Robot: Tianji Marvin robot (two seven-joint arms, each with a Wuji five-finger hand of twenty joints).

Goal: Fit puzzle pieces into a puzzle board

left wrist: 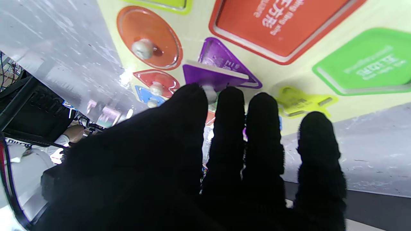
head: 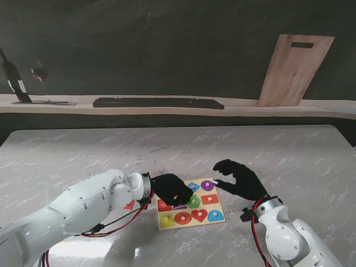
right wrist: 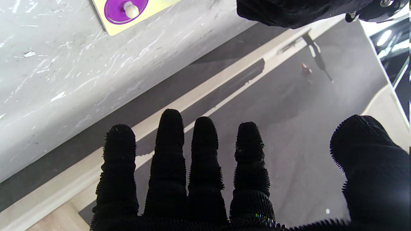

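At about 7 o'clock on the marble counter (head: 289, 161), the left robot hand (head: 173, 189) reaches in over the left edge of the puzzle board (head: 220, 218), its black-gloved fingers curled down onto the board's middle. The left wrist view shows that thumb and forefinger pinch the white knob of a purple triangle piece (left wrist: 212, 74), which sits tilted, one edge lifted, over its purple triangular recess (left wrist: 224, 57) and not yet flat in it. Around it in that view lie an orange oval piece (left wrist: 149, 38) with a white knob, a red heart piece (left wrist: 157, 81), an empty orange square recess (left wrist: 282, 22), an empty green recess (left wrist: 366, 64) and a small yellow star-shaped recess (left wrist: 298, 101). The board itself lies at roughly 6 o'clock on the counter, near the edge closest to me, with a purple circle piece (head: 208, 186) seated at its 1 o'clock corner. Just right of that corner, the right robot hand (head: 240, 179) hovers with palm down, fingers spread wide and holding nothing; its fingertips are well clear of the purple circle and do not touch it. Far back, at 1 o'clock, a wooden cutting board (head: 293, 69) leans against the dark wall.
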